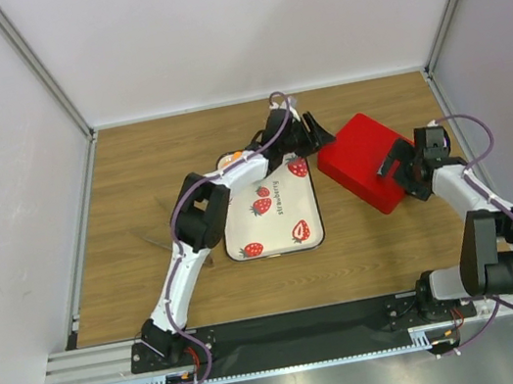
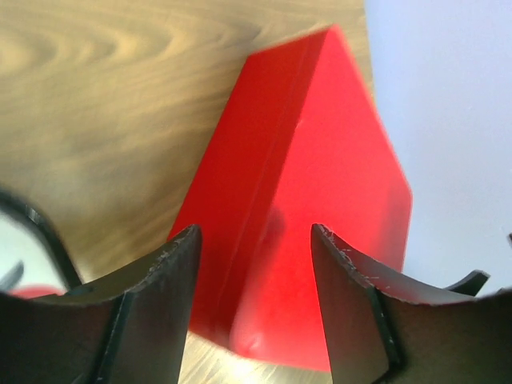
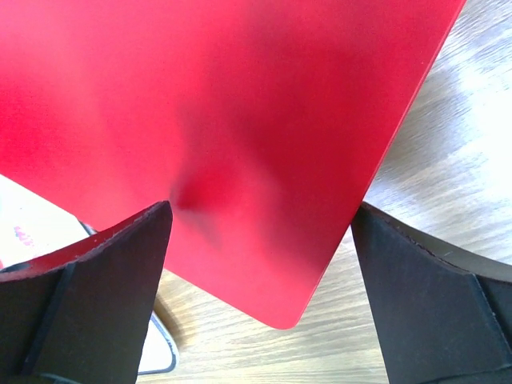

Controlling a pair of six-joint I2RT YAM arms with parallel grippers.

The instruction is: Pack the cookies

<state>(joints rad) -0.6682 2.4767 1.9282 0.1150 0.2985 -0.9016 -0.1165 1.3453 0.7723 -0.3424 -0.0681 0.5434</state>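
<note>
The box (image 1: 360, 156) lies shut beside the tray (image 1: 277, 223). Both the left gripper (image 2: 256, 232) and right gripper (image 3: 260, 216) gape at it, empty. An orange cookie is visible on the tray, not yet boxed; packing isn't done.

Left arm (image 1: 188, 254): stretched long from its base, elbow bent, forearm running toward the far-left corner of the red box (image 1: 365, 161). Wrist sits just left of that corner.

Left gripper (image 1: 314, 132): jaws apart, gripping nothing. In the wrist view its fingers (image 2: 160, 304) stand either side of the box's left edge. Contact unclear.

Right arm (image 1: 477, 203): folded tight, upper link upright, forearm slanting in to the box's right side.

Right gripper (image 1: 396, 165): jaws spread wide above the box's top, near its right edge, and closed on nothing.
</note>
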